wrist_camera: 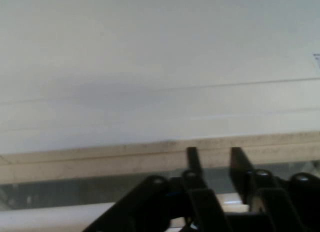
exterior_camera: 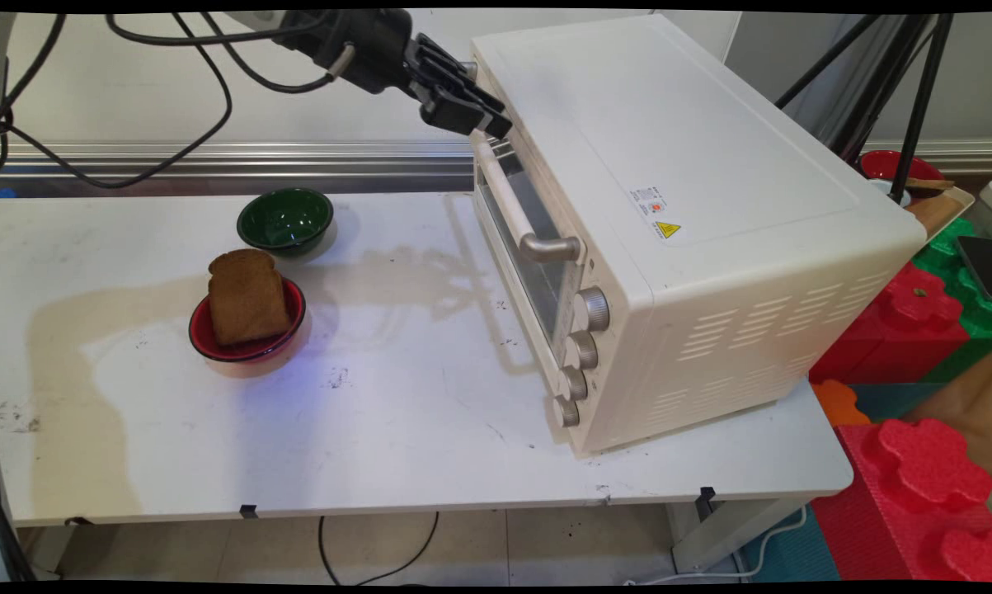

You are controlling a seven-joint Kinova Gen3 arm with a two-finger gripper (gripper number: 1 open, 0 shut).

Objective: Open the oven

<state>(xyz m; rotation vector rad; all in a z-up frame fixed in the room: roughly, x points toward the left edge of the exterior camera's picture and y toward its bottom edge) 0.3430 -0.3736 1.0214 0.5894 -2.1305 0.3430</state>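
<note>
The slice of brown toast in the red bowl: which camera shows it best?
The main view. There the slice of brown toast stands leaning in the round red bowl on the white table, fully visible. The hand view shows none of it, only the cream-white toaster oven close up.

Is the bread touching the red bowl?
Touching. The main view shows the slice of brown bread resting inside the red bowl, its lower end in the bowl and its top leaning over the rim.

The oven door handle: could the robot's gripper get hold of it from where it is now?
Probably yes. The gripper is already at the far end of the oven door handle, at the toaster oven's top front edge, and nothing stands between them.
</note>
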